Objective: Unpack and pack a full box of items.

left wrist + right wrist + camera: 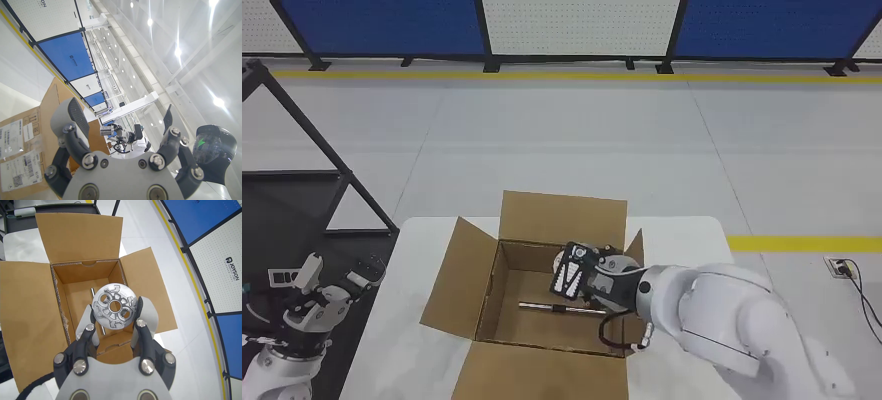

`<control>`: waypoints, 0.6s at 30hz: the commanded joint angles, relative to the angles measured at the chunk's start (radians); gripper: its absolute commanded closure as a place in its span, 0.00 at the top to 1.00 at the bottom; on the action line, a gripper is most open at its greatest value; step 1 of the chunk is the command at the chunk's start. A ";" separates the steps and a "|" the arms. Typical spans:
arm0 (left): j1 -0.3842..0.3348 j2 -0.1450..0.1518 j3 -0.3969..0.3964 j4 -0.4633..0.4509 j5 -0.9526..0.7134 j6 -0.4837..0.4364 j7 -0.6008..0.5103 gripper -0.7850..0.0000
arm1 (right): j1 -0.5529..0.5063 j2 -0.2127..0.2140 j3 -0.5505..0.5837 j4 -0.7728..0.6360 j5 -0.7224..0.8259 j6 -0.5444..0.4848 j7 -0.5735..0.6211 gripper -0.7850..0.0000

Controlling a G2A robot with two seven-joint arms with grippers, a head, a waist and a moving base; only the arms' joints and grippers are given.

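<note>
Right gripper [114,311] clamped on rim of metal disc [113,308], held over open box [79,237], probably to clear walls (thin rod [92,292] lies on box floor). Left gripper [122,111] spread wide, parked aside.

The cardboard box [47,106] bears on its outer flap white stickers [18,170] with barcodes, a square code and lines of small print, and beside them printed handling marks [34,118] with upward arrows. A logo with a dark wordmark stands on the white pegboard panel [217,275] of the partition, and another dark one on the blue panel [72,61]. Stamped characters on the metal disc [113,316] are too small to read.
</note>
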 commanded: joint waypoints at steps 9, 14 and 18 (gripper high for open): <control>0.000 0.000 0.000 0.000 0.000 0.000 0.000 1.00 | 0.014 -0.012 -0.061 0.053 -0.046 -0.003 -0.024 0.00; 0.000 0.000 0.000 0.000 0.000 0.000 0.000 1.00 | 0.154 -0.077 -0.256 0.229 -0.065 0.031 -0.004 0.00; 0.000 0.000 0.000 0.000 0.000 0.000 0.000 1.00 | 0.256 -0.149 -0.390 0.399 -0.032 0.061 -0.025 0.00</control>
